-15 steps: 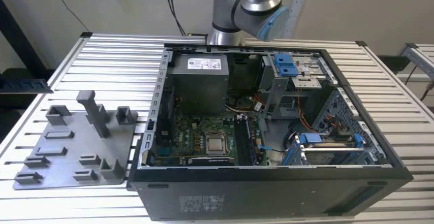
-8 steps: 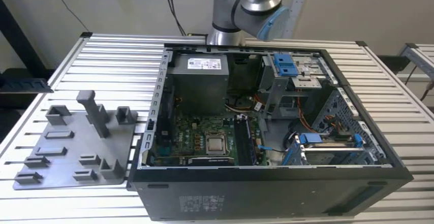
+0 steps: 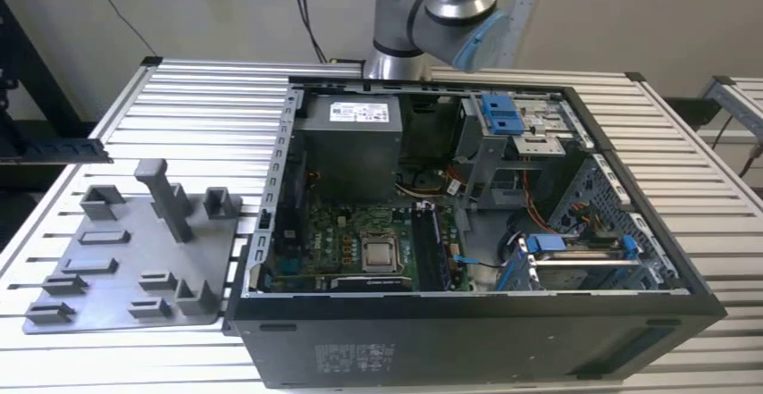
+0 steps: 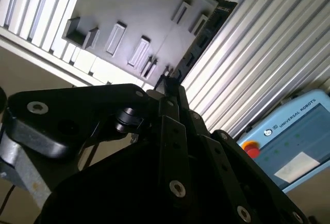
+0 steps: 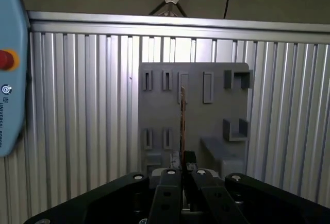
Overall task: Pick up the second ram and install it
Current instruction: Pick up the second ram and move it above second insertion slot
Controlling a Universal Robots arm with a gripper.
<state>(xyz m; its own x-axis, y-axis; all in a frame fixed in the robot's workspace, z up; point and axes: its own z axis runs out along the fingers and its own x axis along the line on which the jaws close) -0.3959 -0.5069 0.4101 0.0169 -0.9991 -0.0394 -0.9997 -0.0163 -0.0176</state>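
One ram (image 4: pixel 208 31), one tray (image 3: pixel 120 264), one computer case (image 3: pixel 477 331)

The second ram (image 5: pixel 182 116) is a slim, long, dark stick, seen edge-on in the first wrist view as a thin brownish strip. It is pinched at one end by the gripper (image 5: pixel 183 163). It hangs clear above the grey holder plate (image 5: pixel 214 118), and in the second wrist view its dark, chip-studded length (image 4: pixel 203 38) runs along that plate's edge.

Even soft light, mild glare — tool (image 5: pixel 183 159) shadowed
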